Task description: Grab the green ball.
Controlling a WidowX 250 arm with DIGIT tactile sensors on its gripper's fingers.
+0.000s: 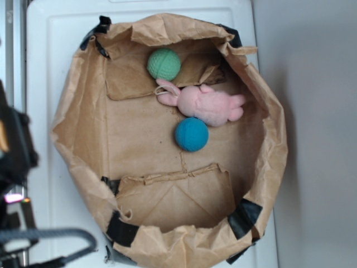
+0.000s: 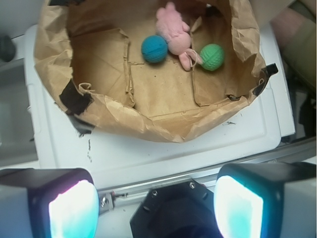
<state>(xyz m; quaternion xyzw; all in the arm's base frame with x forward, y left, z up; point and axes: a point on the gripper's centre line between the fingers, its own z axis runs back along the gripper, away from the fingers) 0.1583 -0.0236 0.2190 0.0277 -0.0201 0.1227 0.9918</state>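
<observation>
Toys lie inside a crumpled brown paper bag (image 1: 78, 139) on a white worktop (image 1: 50, 33). Seen from the exterior view, the green ball (image 1: 164, 64) rests at about 12 o'clock on the bag's floor, just beside the ears of a pink plush bunny (image 1: 209, 104). A blue ball (image 1: 191, 134) sits near the centre, touching the bunny's underside. In the wrist view the pincer (image 2: 156, 206) hangs outside the bag, over the worktop's near edge at 6 o'clock, its two glowing pads (image 2: 73, 210) wide apart and holding nothing, well away from the green ball (image 2: 212, 56).
</observation>
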